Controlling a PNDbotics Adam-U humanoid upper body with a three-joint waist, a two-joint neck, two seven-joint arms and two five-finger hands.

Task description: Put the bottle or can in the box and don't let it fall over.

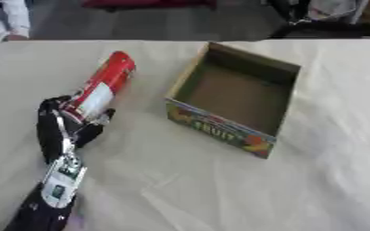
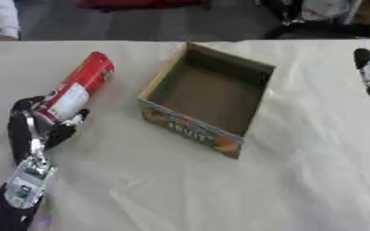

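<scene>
Gripping the near end of the red can (image 1: 101, 88) with fingers curled round it, left hand (image 1: 62, 124) holds it on its side at 9 o'clock of the empty box (image 1: 235, 97), so next: carry it into the box, upright.

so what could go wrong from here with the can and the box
The left robot hand grips the red can only at its near end, so the long body could swing or slip during the lift. The can lies on its side rather than standing upright; set down like that in the cardboard box, it won't be standing. It could also clip the box's near wall.
</scene>
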